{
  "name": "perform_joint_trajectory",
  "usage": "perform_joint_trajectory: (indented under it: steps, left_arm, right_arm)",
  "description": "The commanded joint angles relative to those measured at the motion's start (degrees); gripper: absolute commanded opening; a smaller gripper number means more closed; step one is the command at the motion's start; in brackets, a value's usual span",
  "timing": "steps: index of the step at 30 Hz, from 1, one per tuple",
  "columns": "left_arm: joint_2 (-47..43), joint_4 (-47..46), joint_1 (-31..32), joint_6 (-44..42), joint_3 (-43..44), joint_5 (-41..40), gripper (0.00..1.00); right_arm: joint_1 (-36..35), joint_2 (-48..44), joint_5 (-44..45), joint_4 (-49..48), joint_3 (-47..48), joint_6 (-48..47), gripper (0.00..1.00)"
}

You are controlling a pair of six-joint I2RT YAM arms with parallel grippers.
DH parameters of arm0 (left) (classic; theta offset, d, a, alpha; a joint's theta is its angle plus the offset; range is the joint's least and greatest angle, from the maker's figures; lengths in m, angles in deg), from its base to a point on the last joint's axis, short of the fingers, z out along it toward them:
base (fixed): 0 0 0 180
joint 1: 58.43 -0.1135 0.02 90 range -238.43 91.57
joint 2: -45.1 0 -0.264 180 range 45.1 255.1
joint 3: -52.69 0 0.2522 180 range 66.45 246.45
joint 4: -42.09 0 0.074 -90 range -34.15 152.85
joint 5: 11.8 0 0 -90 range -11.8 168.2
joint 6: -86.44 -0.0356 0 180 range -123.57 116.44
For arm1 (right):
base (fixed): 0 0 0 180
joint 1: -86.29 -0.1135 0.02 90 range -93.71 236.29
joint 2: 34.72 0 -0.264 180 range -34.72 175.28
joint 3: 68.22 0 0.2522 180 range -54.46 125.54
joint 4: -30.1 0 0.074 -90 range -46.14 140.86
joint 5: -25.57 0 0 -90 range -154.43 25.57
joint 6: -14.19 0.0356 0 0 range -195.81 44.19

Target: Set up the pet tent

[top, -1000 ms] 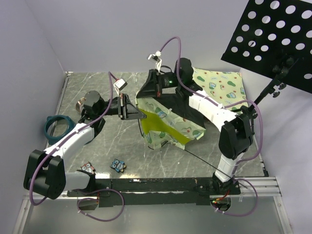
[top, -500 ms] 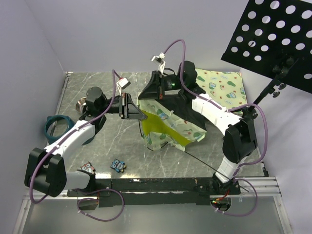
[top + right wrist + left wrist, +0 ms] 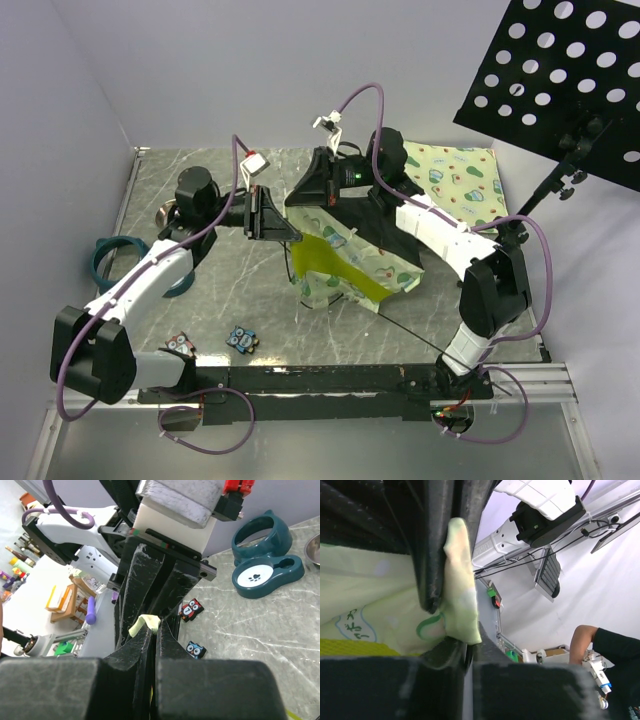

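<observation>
Over marble table [image 3: 200,295], left fingers [image 3: 437,540], shifted slightly rearward, and right fingers [image 3: 129,654] keep pinching the pet tent [image 3: 352,268].

The white-shelled left arm [image 3: 150,285] and its twin right arm [image 3: 440,235] wore bulky black joint housings [image 3: 488,285] and trailing purple cables [image 3: 362,88]. A green indicator light [image 3: 349,178] glowed behind the black wedge-shaped right pincer [image 3: 292,200]; a red-and-white connector [image 3: 257,161] sat behind the matching left pincer [image 3: 296,238].

Marbled table [image 3: 300,335]: pet tent [image 3: 352,272], teal bowl [image 3: 100,265]
</observation>
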Motion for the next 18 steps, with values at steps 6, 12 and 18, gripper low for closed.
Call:
perform_joint_trajectory:
  steps: [6,12,18]
  left_arm:
    - [0.10,15.88,-1.00,-4.18,-0.93,2.57,0.25]
    - [-0.61,14.12,-1.09,-3.22,-1.63,2.40,0.29]
    - [-0.78,5.00,-1.00,3.54,-5.23,2.75,0.12]
  right_arm:
    - [2.29,-2.78,2.38,-5.69,7.00,0.80,0.00]
    - [2.46,-1.99,2.38,-6.92,8.32,2.38,0.00]
    - [2.55,-1.64,2.03,-7.63,9.21,3.08,0.00]
